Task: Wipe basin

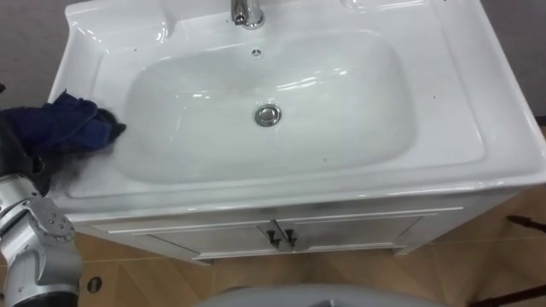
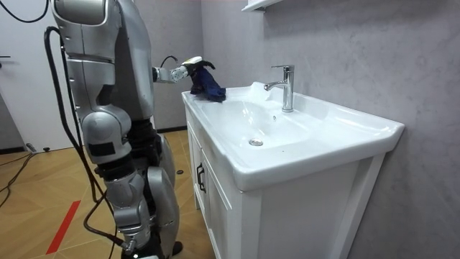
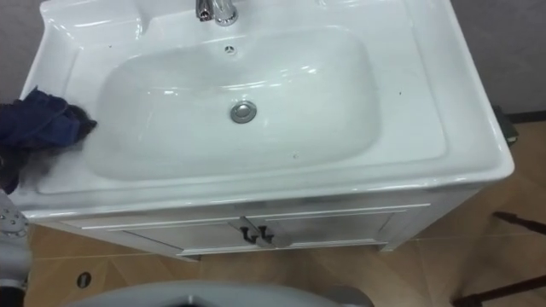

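Observation:
The white basin (image 1: 478,128) lies below me, with a chrome drain (image 1: 268,115) in the middle of its bowl and a chrome faucet (image 1: 246,12) at the back. A crumpled dark blue cloth (image 1: 66,124) rests on the basin's left rim, just outside the bowl. In the room view my left hand (image 2: 188,66) is stretched over the far corner of the basin top, fingers curled into the blue cloth (image 2: 207,85), which hangs from it onto the rim. A few small dark specks dot the bowl.
Under the basin stands a white cabinet with two doors and dark handles (image 1: 280,236). I stand close to its front on a wooden floor. A grey wall runs behind the faucet (image 2: 286,86), with a shelf edge (image 2: 259,6) above.

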### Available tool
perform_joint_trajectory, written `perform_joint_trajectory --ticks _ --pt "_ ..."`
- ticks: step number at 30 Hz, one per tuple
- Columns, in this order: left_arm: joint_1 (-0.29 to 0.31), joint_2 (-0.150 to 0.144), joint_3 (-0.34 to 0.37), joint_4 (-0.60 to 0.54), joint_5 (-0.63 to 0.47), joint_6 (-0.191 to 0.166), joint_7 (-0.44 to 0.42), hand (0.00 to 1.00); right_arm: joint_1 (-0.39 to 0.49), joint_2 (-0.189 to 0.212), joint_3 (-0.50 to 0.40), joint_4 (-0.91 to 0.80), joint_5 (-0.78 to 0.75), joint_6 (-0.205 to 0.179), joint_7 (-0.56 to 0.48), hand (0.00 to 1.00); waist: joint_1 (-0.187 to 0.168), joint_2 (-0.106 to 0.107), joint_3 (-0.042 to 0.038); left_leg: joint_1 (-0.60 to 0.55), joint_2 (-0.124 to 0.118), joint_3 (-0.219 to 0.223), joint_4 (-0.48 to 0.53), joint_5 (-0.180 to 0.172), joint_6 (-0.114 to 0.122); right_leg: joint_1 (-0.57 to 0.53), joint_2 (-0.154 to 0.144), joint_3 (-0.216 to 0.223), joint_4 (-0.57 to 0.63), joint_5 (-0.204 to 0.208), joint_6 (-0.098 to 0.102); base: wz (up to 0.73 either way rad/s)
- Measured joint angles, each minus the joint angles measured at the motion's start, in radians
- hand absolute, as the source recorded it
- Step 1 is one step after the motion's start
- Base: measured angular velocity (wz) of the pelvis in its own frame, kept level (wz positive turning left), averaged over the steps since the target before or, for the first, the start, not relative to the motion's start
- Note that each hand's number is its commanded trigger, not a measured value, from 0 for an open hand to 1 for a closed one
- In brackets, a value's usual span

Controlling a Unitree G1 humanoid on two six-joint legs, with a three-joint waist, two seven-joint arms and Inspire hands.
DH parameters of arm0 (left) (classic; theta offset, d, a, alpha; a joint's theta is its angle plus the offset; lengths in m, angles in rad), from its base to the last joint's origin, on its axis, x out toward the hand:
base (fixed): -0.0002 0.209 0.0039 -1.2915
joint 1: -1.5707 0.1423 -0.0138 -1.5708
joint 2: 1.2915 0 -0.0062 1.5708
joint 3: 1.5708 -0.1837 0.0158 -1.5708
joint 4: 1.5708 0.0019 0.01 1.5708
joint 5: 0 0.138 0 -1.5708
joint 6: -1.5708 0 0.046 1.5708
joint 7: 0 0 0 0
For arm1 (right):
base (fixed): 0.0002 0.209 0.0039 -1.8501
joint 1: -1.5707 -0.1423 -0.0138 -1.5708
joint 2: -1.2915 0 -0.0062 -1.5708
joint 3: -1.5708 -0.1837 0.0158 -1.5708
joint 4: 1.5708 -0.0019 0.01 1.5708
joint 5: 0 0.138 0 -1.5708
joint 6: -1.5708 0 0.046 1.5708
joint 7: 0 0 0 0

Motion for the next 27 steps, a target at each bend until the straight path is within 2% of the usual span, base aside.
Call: perform_joint_trajectory --ticks 6,11,16,27 --pt "-0.013 0.002 0.031 -0.01 0.001 -0.001 0.005 0.0 -0.013 0.001 0.001 -0.013 -0.001 0.008 0.0 0.0 0.0 -0.001 0.0008 -0.003 0.0 0.002 0.0 0.0 0.0 -0.002 0.0 0.001 0.0 -0.001 0.001 0.01" --pt "-0.023 0.002 0.039 -0.075 0.002 0.0 0.004 0.0 -0.023 0.004 0.001 -0.013 -0.001 0.008 0.001 0.0 0.0 -0.007 0.0045 -0.009 0.0 0.002 0.001 0.0 0.0 -0.003 -0.001 -0.002 -0.001 -0.001 0.001 0.01" --pt "-0.033 0.002 0.046 -0.139 0.002 0.019 -0.002 0.0 -0.025 0.005 0.001 -0.014 0.002 0.01 0.0 0.0 0.0 -0.008 0.0057 -0.018 -0.001 0.003 0.004 0.0 0.0 -0.006 -0.001 -0.006 -0.004 -0.001 0.001 0.02" --pt "-0.065 0.002 0.065 -0.192 0.001 0.05 -0.026 0.0 -0.023 0.003 0.001 -0.013 0.007 0.023 0.0 0.0 0.0 -0.004 0.0031 -0.018 -0.001 0.005 0.004 0.0 0.0 -0.006 -0.002 -0.004 -0.005 -0.001 0.001 0.0"
